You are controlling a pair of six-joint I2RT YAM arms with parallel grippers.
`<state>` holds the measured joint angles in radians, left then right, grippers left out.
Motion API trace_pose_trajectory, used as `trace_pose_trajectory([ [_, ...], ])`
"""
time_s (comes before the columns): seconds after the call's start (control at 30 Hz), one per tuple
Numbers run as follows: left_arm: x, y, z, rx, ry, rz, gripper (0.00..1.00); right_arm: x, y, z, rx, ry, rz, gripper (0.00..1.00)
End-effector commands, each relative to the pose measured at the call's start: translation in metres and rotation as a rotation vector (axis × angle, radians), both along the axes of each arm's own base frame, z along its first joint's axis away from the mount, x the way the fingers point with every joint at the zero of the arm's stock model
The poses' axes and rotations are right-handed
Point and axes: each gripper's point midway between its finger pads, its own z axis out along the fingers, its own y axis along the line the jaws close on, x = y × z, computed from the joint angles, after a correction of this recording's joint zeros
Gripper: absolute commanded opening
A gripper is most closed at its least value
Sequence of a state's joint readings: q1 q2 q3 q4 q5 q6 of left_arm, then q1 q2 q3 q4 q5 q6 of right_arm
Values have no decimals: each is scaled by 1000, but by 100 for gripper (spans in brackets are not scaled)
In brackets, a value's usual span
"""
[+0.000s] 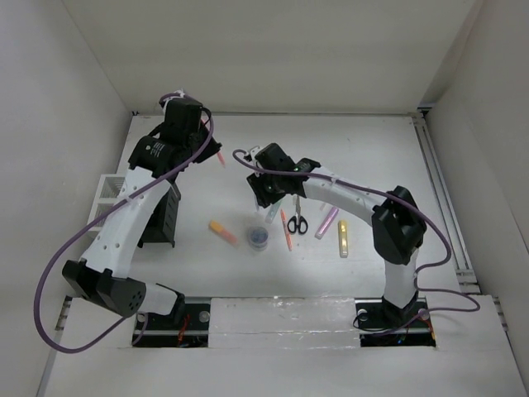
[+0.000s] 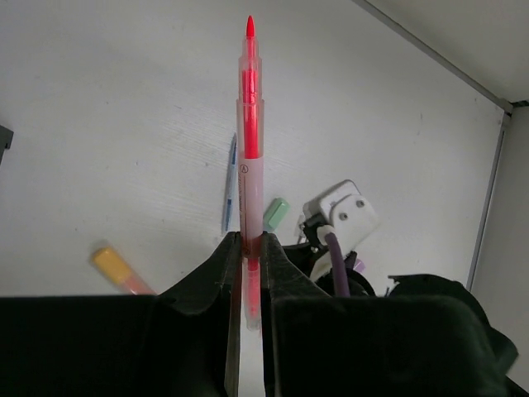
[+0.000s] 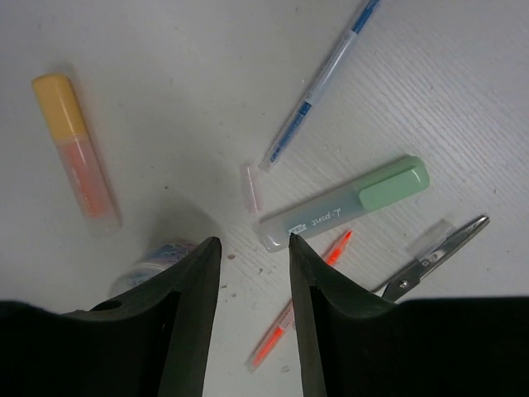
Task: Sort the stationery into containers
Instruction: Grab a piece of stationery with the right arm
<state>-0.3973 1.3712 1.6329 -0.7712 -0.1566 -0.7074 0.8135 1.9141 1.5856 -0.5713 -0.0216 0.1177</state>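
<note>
clenching the red pen (image 2: 250,124) endwise for the black holder (image 1: 165,217) at six o'clock, left gripper (image 2: 247,248) hovers; right gripper (image 3: 254,248) gapes over green highlighter (image 3: 355,203).

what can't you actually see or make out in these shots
- Top external: the white mesh organiser is mostly behind the left arm, so its contents are unseen.
- Top external: the same arm covers the inside of the black pen holder.
- Right wrist: the right gripper hides the handles of the scissors and most of the tub.
- Left wrist: the left gripper hides part of the table.
</note>
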Motion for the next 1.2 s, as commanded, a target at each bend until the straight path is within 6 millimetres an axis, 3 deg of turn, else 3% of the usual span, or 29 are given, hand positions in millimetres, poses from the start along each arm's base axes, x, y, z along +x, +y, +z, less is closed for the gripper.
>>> trace_pose_trajectory([
  [0.0,2,-6,5,-5,-29,-43,0,7,10,11,12,-57,16,44],
  [0.07,2,-6,5,-5,-29,-43,0,7,8,-3,-20,-37,11,44],
  [0.13,4,-7,1,-1,-19,-43,0,7,10,0,-12,-42,24,44],
  [0.37,1,-8,-12,5,14,-52,0,-2,12,-24,-34,0,46,43],
  [0.87,-2,-17,-8,-30,18,-97,0,-11,21,-66,-87,61,85,42],
  [1.17,-5,-21,-12,-37,31,-125,0,-14,29,-80,-74,70,105,40],
])
